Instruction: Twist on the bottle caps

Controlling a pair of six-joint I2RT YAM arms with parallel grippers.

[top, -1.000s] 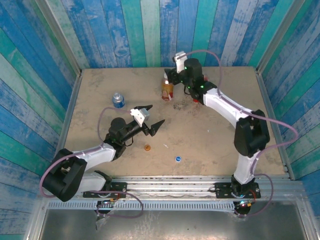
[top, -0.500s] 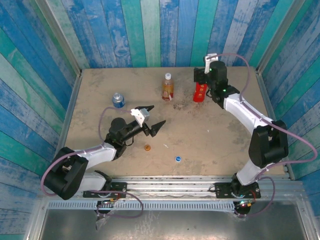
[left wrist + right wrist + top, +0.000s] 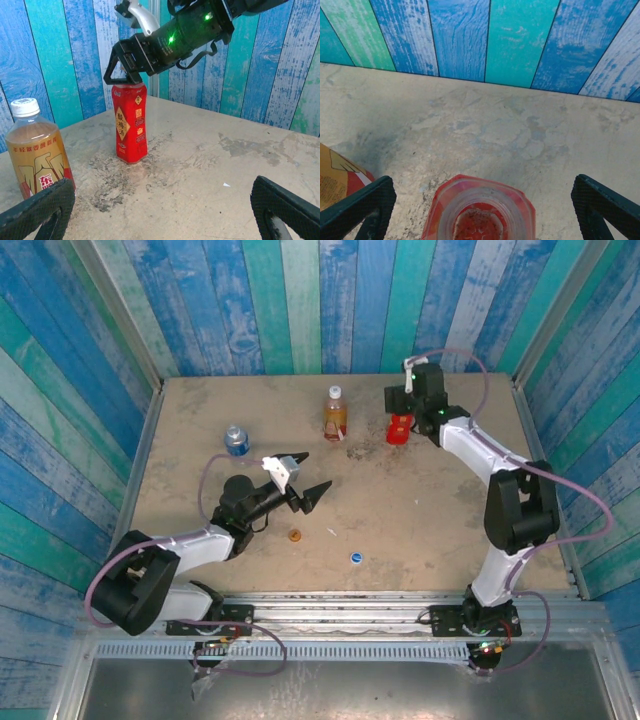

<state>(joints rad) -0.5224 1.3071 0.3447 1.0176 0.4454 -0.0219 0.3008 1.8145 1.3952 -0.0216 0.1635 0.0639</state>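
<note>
The red bottle stands uncapped at the back right, its open mouth below my right gripper. That gripper is open, its fingers wide on either side of the neck and not touching it. The amber tea bottle stands to its left with the white cap on it. The clear bottle with the blue label stands at the left. The orange cap and the blue cap lie on the table near the front. My left gripper hangs open and empty above the orange cap.
The sandy table is walled by blue and green planks at the back and sides. A metal rail runs along the front edge. Dark stains mark the surface around the red bottle.
My right gripper left the amber bottle, swung right to the red bottle and opened wider over its neck. The left arm has not moved.
</note>
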